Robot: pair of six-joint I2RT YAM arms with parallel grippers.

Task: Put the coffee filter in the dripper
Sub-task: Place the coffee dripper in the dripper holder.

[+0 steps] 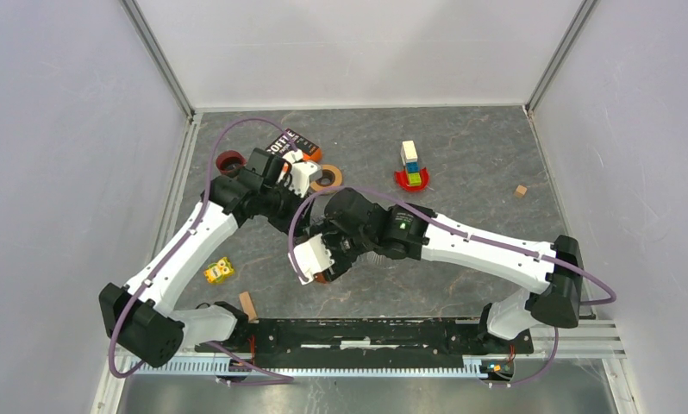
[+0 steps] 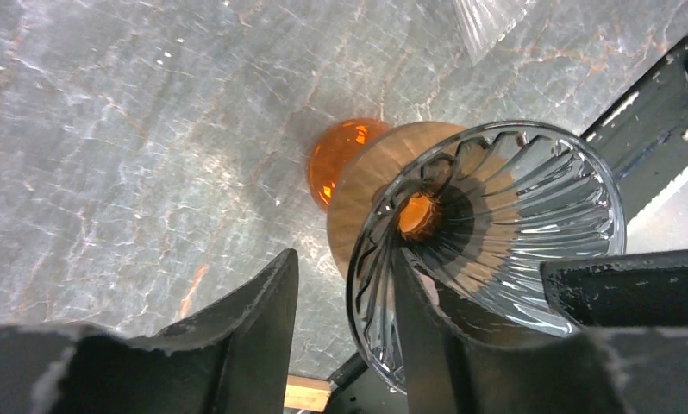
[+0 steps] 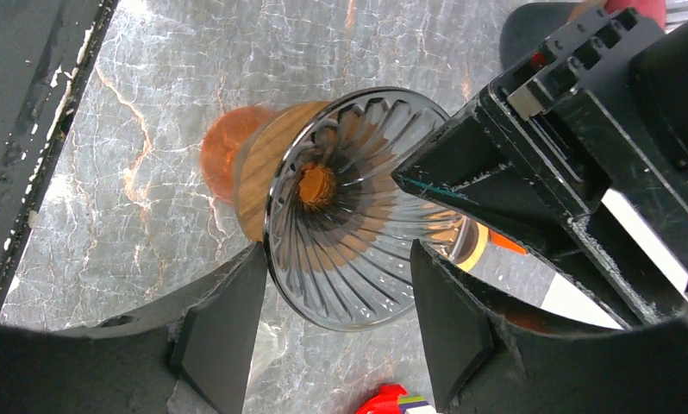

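1. Because a filter needs an open cone to drop into, both arms meet over the dripper (image 3: 349,216). It sits on the table (image 1: 461,172) left of centre, towards the arms' side and under the right arm's wrist.
2. The dripper's ribbed glass cone is bare down to the orange glow at its hole. No paper lies in it, and no filter can be made out in any of the 3 views.
3. The right gripper (image 3: 336,259) points down over the cone with its 2 fingers spread wide, 1 at the outside of the rim and 1 across the glass. Whether either pad touches the glass cannot be told. Its likely job is to steady the dripper.
4. The left gripper (image 2: 345,263) reaches in from the far side, fingers apart and holding nothing visible. The rim lies between them, with 1 finger over the cone's mouth and 1 outside, a gap away from the glass.
5. A printed package (image 1: 290,143) lies at the far left of the table, well apart from the dripper. It probably holds the filters, though that is a guess.
6. The task looks barely begun, since a filter has to be fetched first. With 2 grippers crowding 1 rim, there is a risk of tipping the glass.
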